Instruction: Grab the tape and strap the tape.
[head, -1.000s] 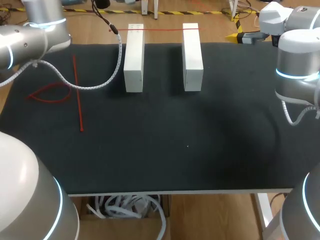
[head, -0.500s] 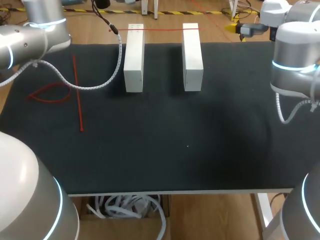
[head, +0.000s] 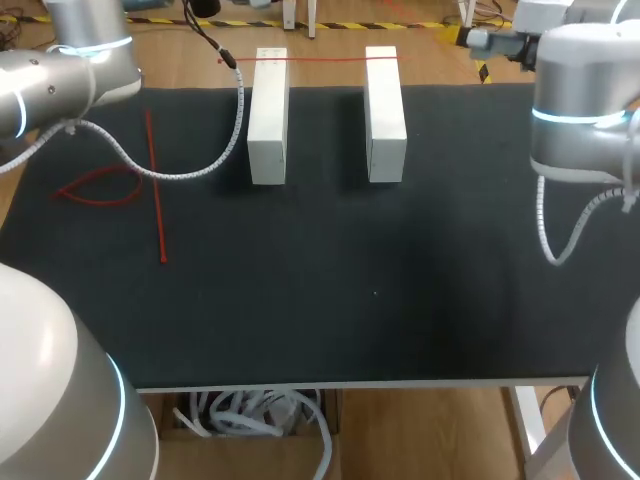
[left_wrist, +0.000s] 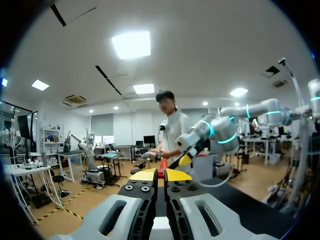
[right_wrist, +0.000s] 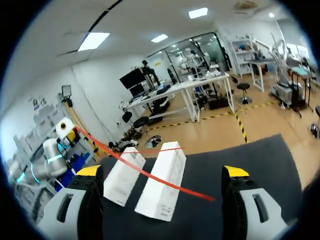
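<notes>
The left arm (head: 70, 70) comes in over the far left corner, its left gripper (left_wrist: 161, 174) pinched tip to tip on the red tape (head: 325, 59). The right arm (head: 585, 100) stands at the far right edge, right gripper (right_wrist: 162, 172) spread wide.

Thin red tape (head: 310, 59) stretched taut across far ends of two white blocks (head: 267, 115). Second red strip (head: 156, 186) lies flat on worktop (head: 400, 280), red loop (head: 100, 187) touching it.

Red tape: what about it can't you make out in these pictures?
Right wrist view: whether the tape end touches the table.
Left wrist view: shut tips of the left gripper hide all but a red sliver.
Head view: its ends past the white blocks, too thin to follow.
</notes>
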